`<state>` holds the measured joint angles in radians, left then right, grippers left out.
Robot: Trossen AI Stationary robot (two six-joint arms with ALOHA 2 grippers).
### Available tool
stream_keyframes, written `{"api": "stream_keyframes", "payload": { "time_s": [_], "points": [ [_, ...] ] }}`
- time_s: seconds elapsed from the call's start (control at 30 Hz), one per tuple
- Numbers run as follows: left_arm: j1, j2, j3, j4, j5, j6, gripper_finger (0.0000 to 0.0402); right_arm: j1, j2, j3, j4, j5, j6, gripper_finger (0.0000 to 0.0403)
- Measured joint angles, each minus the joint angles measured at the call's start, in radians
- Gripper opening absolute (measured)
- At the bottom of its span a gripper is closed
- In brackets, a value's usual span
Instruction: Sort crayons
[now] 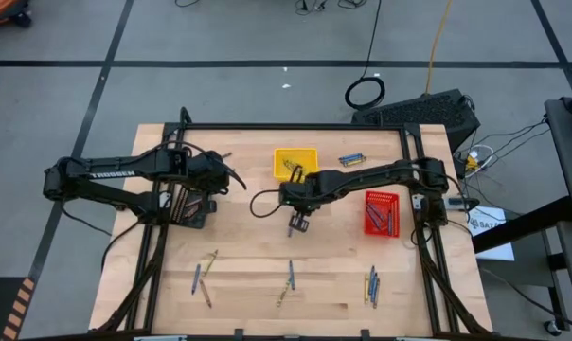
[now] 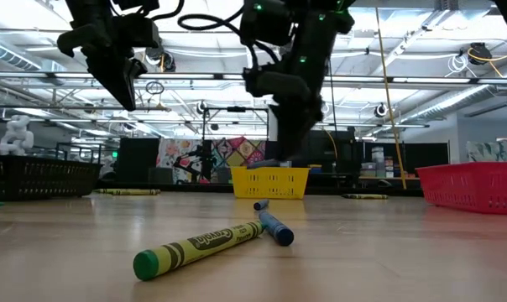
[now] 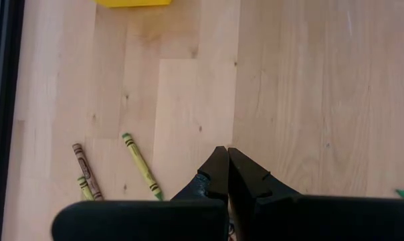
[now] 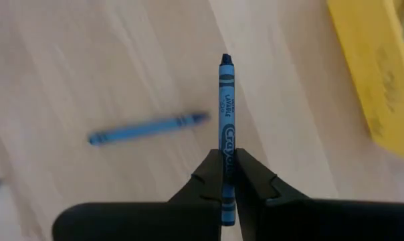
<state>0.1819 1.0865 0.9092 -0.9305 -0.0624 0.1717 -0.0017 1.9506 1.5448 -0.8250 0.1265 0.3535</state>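
Observation:
My right gripper (image 1: 298, 224) hangs over the middle of the table, shut on a blue crayon (image 4: 227, 94). My left gripper (image 1: 221, 186) waits shut above the table's far left part, holding nothing. Other crayons lie flat on the wood. One blue crayon (image 4: 148, 128) is below my right gripper, and a yellow-green one (image 2: 199, 247) and a blue one (image 2: 274, 226) are near the front edge. Loose groups lie along the near side (image 1: 207, 278) (image 1: 288, 282) (image 1: 371, 282). Under my left gripper (image 3: 227, 157) lie a yellow-green crayon (image 3: 140, 166) and a brown one (image 3: 86, 171). My right gripper pinches the blue crayon between its two fingers on the wrapped shaft (image 4: 227, 144), toward its rear half. The crayon lies along the fingers, its tip sticking out past the fingertips. The fingers come from above, slanting steeply down, and the crayon is lifted clear of the table.
A yellow tray (image 1: 295, 161) stands at the far middle with crayons in it. A red tray (image 1: 381, 210) with crayons stands at the right. Two blue crayons (image 1: 352, 159) lie beside the yellow tray. Bare wood lies between the trays and the near row of crayons.

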Motion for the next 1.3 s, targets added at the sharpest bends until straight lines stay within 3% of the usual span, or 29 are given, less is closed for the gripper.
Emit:
{"api": "stream_keyframes", "payload": {
  "time_s": [0.2, 0.53, 0.9, 1.3],
  "points": [
    [0.000, 0.000, 0.000, -0.005, -0.001, 0.001, 0.0000, 0.019, -0.011, 0.000, -0.124, 0.085, 0.058, 0.0000],
    [0.000, 0.000, 0.000, -0.007, -0.002, 0.001, 0.0000, 0.045, -0.021, 0.000, -0.271, 0.138, 0.133, 0.0000],
    [0.000, 0.000, 0.000, -0.007, -0.003, 0.001, 0.0000, 0.071, -0.175, -0.005, -0.360, 0.194, 0.240, 0.0000],
    [0.000, 0.000, 0.000, -0.007, -0.003, 0.001, 0.0000, 0.102, -0.488, -0.353, -0.323, 0.207, 0.518, 0.0000]
  ]
}}
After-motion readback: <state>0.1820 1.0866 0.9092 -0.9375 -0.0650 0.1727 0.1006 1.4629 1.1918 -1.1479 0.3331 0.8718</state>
